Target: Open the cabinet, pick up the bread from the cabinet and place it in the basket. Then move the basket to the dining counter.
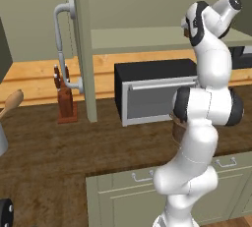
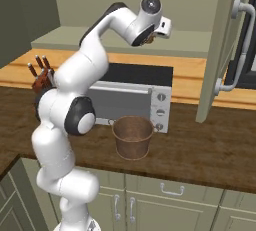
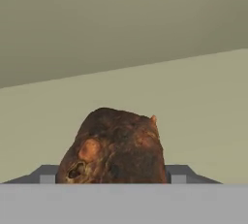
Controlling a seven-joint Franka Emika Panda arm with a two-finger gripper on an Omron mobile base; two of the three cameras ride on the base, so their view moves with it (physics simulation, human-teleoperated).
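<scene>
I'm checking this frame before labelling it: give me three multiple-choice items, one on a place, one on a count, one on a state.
1. Where does the basket stand?
A. on the dark counter, in front of the toaster oven
B. inside the cabinet
C. on the floor

2. How many knobs show on the toaster oven's front?
A. one
B. three
C. five

3. How does the gripper stand to the bread?
A. far away from it
B. it is letting it fall into the basket
C. fingers on either side of it, on the cabinet shelf

Answers: 1 A, basket sits on the counter before the oven. 2 B, three in a column. 3 C, hand view shows bread between the fingertips.
</scene>
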